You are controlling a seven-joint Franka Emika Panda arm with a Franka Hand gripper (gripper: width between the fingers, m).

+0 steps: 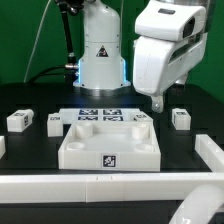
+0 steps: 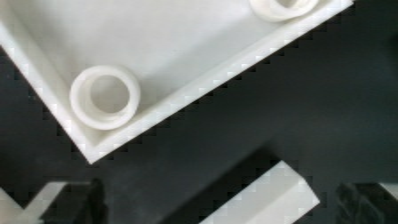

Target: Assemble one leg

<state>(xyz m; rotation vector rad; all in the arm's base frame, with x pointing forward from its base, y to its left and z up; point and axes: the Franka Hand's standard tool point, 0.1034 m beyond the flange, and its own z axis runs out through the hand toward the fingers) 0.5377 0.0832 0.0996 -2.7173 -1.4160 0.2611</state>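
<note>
Exterior view, legs: four, lying on the black table (image 1: 185, 140). The first leg (image 1: 20, 120) and second leg (image 1: 55, 122) are at the exterior view's left. The third leg (image 1: 180, 118) is at its right, near my gripper (image 1: 157, 101). The fourth leg is behind the square panel's right back corner.
Exterior view, long axis: most run roughly toward the camera, tag toward the camera.
Exterior view, square panel (image 1: 80, 152): one, in front of the marker board (image 1: 100, 113).
Wrist view, sockets: two in the square panel (image 2: 178, 40), first socket (image 2: 105, 98) and second socket (image 2: 285, 8).
Wrist view, my gripper (image 2: 205, 205): fingers spread, grasping nothing.
</note>
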